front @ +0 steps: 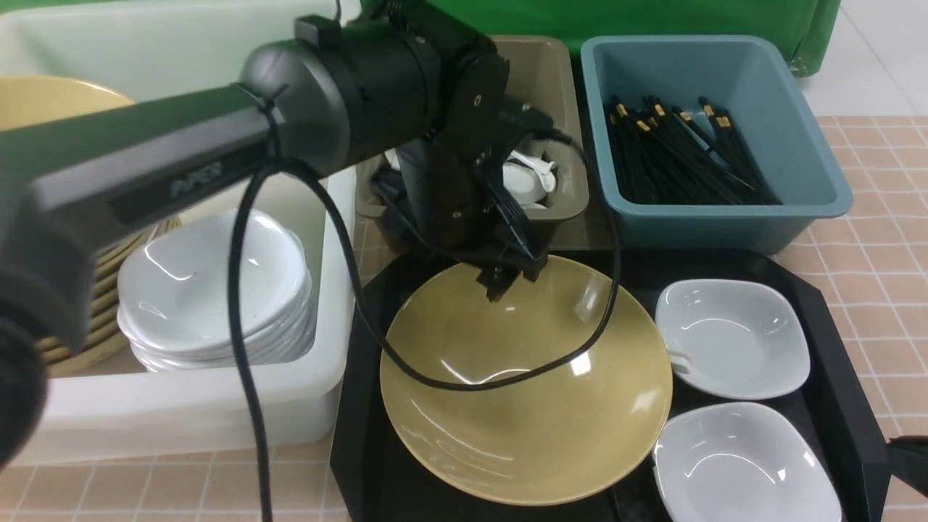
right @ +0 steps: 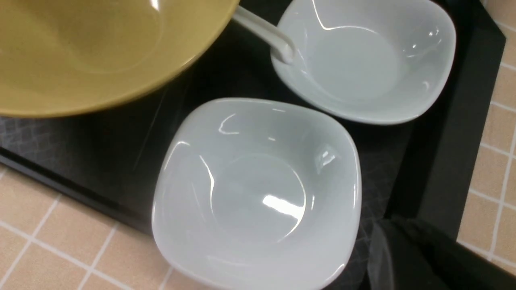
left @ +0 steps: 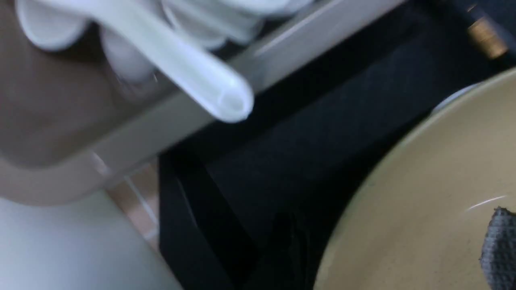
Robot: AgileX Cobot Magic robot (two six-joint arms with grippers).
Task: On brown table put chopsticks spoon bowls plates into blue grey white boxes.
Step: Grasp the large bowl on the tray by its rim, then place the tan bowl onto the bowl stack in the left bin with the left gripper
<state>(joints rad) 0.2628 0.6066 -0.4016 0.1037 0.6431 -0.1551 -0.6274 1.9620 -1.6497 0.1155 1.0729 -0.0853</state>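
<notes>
**Tally from my seat**

I count 3 boxes: 1 white tub (front: 181, 413), 1 grey bin (front: 540, 65), 1 blue bin (front: 725, 217). 1 black tray (front: 834, 348).

Bowls: 1 tan bowl (front: 529, 406) on the tray, plus a bowl stack (front: 43, 101), no. unclear.

Plates: 2 loose, far plate (front: 732, 337) and near plate (front: 747, 464), plus a plate stack (front: 217, 283), several.

Spoons: 1 spoon handle (right: 264, 32) under the bowl's rim, min. 2 spoons (front: 529, 177) in the grey bin.

Chopsticks (front: 681, 159): a heap, too many to count.

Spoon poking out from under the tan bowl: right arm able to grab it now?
Doubtful: only the spoon handle shows, its end on the plate rim; the rest sits under the bowl.
</notes>
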